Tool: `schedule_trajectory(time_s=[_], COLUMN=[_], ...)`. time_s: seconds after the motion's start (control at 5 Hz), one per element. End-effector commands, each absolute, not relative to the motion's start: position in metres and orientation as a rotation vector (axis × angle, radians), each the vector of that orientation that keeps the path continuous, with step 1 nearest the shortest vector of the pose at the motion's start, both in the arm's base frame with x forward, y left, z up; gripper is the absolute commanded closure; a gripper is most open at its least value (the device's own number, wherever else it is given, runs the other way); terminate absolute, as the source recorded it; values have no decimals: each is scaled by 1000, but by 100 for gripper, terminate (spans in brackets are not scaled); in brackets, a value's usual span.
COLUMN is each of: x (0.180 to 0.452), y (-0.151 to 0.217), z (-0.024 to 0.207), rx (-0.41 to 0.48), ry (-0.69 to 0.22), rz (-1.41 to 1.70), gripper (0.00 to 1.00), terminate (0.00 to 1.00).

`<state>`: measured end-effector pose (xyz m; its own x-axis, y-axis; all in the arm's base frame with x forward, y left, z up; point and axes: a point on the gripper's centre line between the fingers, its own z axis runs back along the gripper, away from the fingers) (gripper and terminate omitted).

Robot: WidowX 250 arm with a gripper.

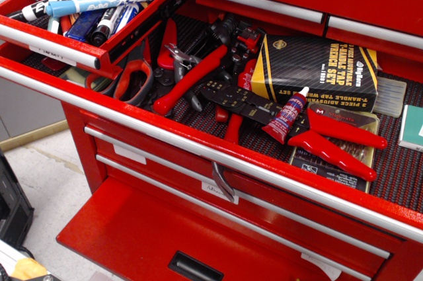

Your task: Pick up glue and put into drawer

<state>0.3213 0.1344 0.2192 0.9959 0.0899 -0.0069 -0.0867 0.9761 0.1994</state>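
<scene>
The glue (287, 116) is a small red squeeze bottle with a blue-and-white label and a white nozzle cap. It lies tilted in the wide open drawer, on top of black crimping pliers with red handles (337, 139), nozzle pointing up and to the right. The narrow red drawer (140, 22) stands pulled out at the upper left, above the wide drawer's left end. Its silver bar handle (47, 47) carries a small white label. It holds several markers. No gripper shows in this view.
The wide drawer (403, 168) has a black ribbed liner and holds several red-handled pliers and cutters, a black-and-yellow tap wrench box (317, 69) and a drill-bit case. A grey metal hook (222, 183) hangs at its front rail. A lower drawer (132, 235) is open beneath.
</scene>
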Motion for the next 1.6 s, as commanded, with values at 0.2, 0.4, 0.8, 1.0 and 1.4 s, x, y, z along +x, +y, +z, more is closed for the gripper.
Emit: schedule_trajectory(time_s=[0.2,0.4,0.8,1.0,1.4], x=[327,332,345,347,345], y=[99,58,-29,-54,-71], z=[217,212,177,165,134], rx=[148,146,167,145,125], ry=[53,38,-37,-95,-133], rz=[-43,-144,-50,-32,56], gripper=[0,0,0,0,0], terminate=[0,0,0,0,0])
